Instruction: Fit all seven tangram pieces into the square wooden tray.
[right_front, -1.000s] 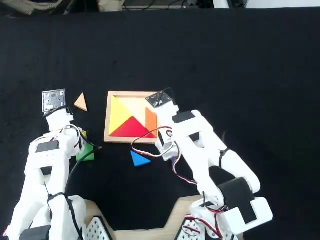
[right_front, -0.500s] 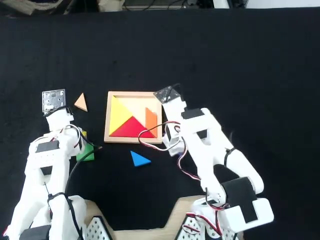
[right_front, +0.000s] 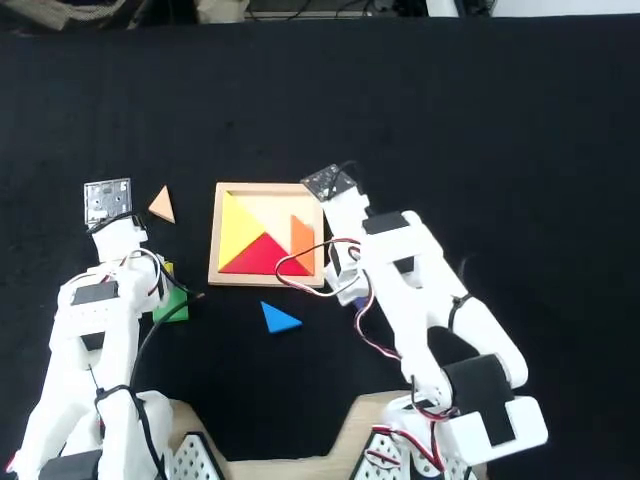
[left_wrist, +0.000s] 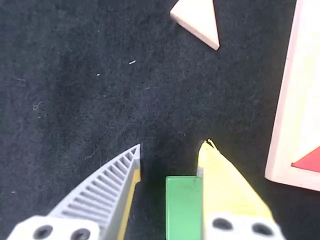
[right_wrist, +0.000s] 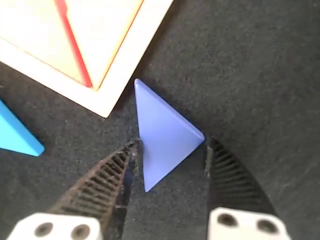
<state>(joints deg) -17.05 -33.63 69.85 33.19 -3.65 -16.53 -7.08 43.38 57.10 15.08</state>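
Note:
The square wooden tray (right_front: 214, 235) holds a yellow triangle (right_front: 238, 228), a red triangle (right_front: 262, 255) and an orange piece (right_front: 302, 238). Just off the tray's near right corner (right_wrist: 125, 85), a purple triangle (right_wrist: 162, 130) lies on the cloth. My right gripper (right_wrist: 170, 145) is shut on it, one fingertip against an edge and the other against a corner. My left gripper (left_wrist: 170, 147) stands open left of the tray. A green piece (left_wrist: 184, 207) sits between its fingers, close against the yellow finger (left_wrist: 225, 190). A beige triangle (left_wrist: 197, 22) lies beyond it.
A blue triangle (right_front: 280, 318) lies on the black cloth in front of the tray, left of the right gripper (right_front: 352, 297). The beige triangle (right_front: 162, 205) sits left of the tray's far corner. Black cloth stretches far back and to the right.
The right arm has moved only a little and stays beside the tray's edge. The left arm has kept still.

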